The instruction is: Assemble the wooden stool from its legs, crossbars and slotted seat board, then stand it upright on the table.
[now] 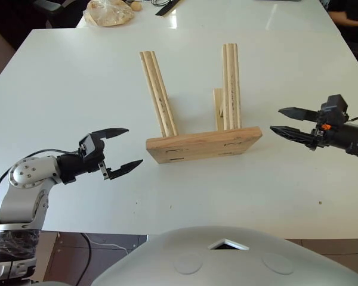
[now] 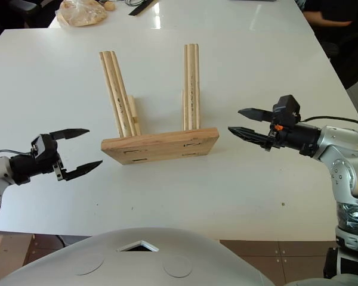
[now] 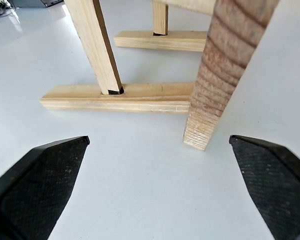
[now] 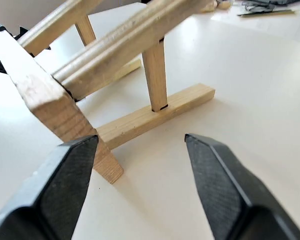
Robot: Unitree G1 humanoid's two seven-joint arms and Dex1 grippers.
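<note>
The light wooden stool (image 1: 194, 113) is lying on its side at the middle of the white table (image 1: 65, 83). Its flat rectangular slotted seat board (image 1: 203, 145) is standing on 1 long edge, with the slotted face turned toward 6 o'clock. The legs (image 1: 158, 92) are stretching away toward 12 o'clock in 2 groups, and the lowest ones are resting along the tabletop. A short crossbar (image 1: 218, 107) is rising upright from the right-hand lower leg.

The left gripper (image 1: 133, 146) is sitting at 8 o'clock from the seat board, near its left end but apart from it. Its 2 black fingers (image 3: 40, 185) are spread wide and holding nothing, with the board's corner (image 3: 225, 75) showing between them farther off. The right gripper (image 1: 276, 119) is sitting at 3 o'clock from the board, just beside its right end. Its fingers are also parted and holding nothing, and they are pointing at the board.

A crumpled clear plastic bag (image 1: 109, 12) is lying at 11 o'clock on a farther table.
</note>
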